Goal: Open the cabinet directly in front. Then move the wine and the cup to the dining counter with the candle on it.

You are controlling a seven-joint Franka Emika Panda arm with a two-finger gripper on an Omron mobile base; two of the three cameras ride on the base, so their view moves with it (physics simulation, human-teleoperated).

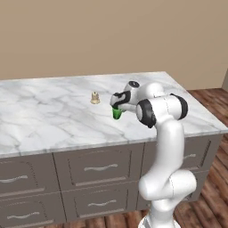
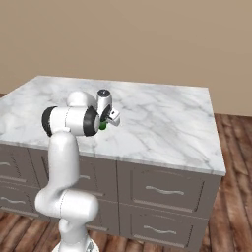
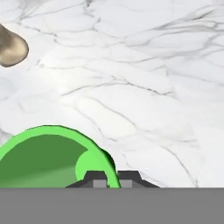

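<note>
The green cup [image 1: 117,113] hangs upright from the gripper [image 1: 116,108] over the white marble top of the dining counter [image 1: 53,116], near the counter's front edge and toward its right half as the left base view shows it. In that view its tapered base looks very close to the marble, though whether it touches cannot be told. The gripper's two dark fingertips [image 3: 99,180] are pinched on the cup's rim; in the hand view they stand almost together at the rim's right side, with the open green mouth of the cup [image 3: 48,157] spreading out to their left. From the right base view just a sliver of green [image 2: 102,126] peeks out beside the dark wrist joint (the arm covers the rest). A small beige candle [image 1: 95,98] stands on the marble, near the cup, behind it and to its left. Below the top run dark drawers [image 1: 100,167] with short silver handles.
</note>
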